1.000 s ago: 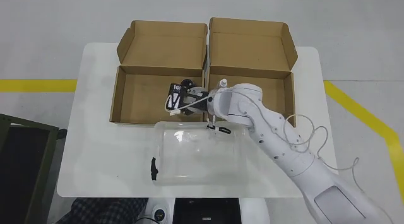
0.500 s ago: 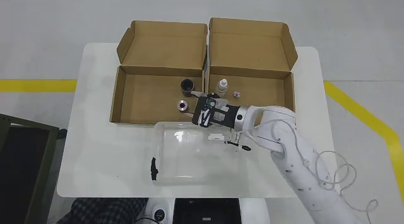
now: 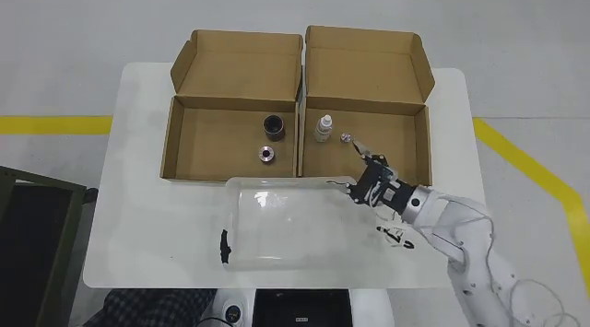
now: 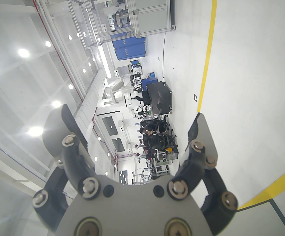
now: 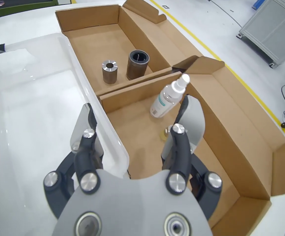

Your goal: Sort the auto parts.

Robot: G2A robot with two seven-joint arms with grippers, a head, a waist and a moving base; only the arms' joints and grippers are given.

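Two open cardboard boxes stand side by side. The left box point(image 3: 198, 147) holds a dark cylinder point(image 3: 274, 126) point(image 5: 137, 64) and a steel bushing point(image 3: 265, 154) point(image 5: 109, 71), both upright. In the right box point(image 3: 406, 138) a small white-capped bottle point(image 3: 324, 128) point(image 5: 168, 98) stands beside a small metal part point(image 3: 346, 136) point(image 5: 164, 133), half hidden by a finger in the right wrist view. My right gripper point(image 3: 356, 170) point(image 5: 138, 110) hovers open and empty over the right box's near wall. My left gripper point(image 4: 132, 119) is open, empty, and points out into the room.
A clear plastic bin point(image 3: 241, 235) point(image 5: 34, 99) lies in front of the boxes, with black tape point(image 3: 224, 244) on its left end. The box flaps point(image 3: 364, 60) lie folded open at the back. Bare white table point(image 3: 138, 189) lies left of the bin.
My right arm has pulled back from over the left box toward the right and the table's near side. The dark cylinder and the steel bushing, hidden under it before, now show.
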